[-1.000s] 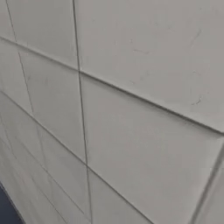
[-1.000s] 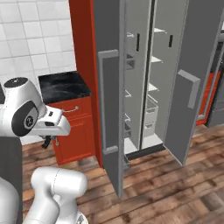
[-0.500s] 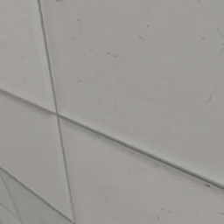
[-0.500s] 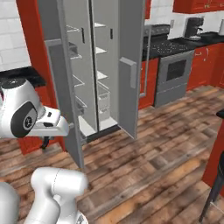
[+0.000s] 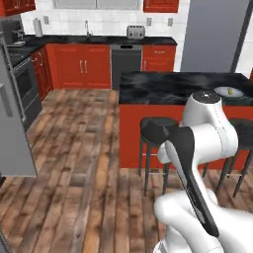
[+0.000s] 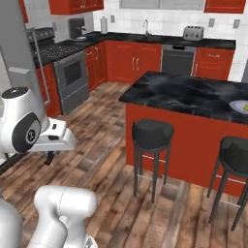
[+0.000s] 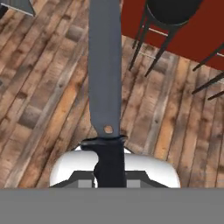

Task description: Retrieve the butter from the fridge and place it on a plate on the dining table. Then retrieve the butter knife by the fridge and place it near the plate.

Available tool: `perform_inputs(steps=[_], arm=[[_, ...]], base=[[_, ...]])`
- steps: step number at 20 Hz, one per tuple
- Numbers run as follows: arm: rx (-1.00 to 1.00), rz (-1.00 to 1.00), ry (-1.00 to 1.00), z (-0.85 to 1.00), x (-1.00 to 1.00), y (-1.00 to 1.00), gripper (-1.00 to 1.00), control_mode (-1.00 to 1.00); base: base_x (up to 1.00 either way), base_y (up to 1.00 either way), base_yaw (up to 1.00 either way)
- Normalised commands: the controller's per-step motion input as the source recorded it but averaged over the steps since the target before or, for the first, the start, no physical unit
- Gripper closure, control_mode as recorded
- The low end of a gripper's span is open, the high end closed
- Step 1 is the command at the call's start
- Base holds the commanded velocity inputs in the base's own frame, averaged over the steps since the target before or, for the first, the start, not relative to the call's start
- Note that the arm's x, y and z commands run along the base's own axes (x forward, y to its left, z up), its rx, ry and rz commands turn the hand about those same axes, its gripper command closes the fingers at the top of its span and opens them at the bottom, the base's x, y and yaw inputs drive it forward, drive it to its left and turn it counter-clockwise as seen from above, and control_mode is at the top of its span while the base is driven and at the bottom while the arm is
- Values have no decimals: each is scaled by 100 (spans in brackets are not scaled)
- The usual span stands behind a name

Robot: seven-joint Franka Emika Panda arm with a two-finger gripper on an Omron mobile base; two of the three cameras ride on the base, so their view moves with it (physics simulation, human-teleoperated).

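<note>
My gripper (image 6: 49,158) hangs low at the left, shut on the butter knife (image 7: 105,74). The knife's dark handle sits between the fingers and its long grey blade points away over the wooden floor. The dining table (image 5: 168,86) (image 6: 193,94), black marble on a red base, stands ahead to the right. At its far right end lies the pale plate (image 5: 221,91) (image 6: 235,104) with the small yellow butter (image 5: 230,90) on it. A grey fridge door (image 5: 12,138) (image 6: 12,43) stands at the left edge.
Dark stools (image 5: 155,131) (image 6: 152,133) stand against the island's near side, another (image 6: 237,150) to the right. A stove (image 6: 72,72) stands along the left wall and red cabinets (image 5: 84,64) line the back wall. A tall grey panel (image 5: 212,34) rises at the upper right. Open wooden floor (image 5: 79,148) lies between.
The whole picture has swung away from the open fridge and tiled wall to the island and kitchen, so the base has turned. The gripper stays shut.
</note>
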Motion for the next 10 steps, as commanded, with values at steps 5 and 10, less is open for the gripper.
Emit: perform_inputs(steps=[5,10], arm=[[0,0,0,0,0,0,100,100],[0,0,0,0,0,0,100,100]], base=[[0,-77,-88],[19,-90,-78]])
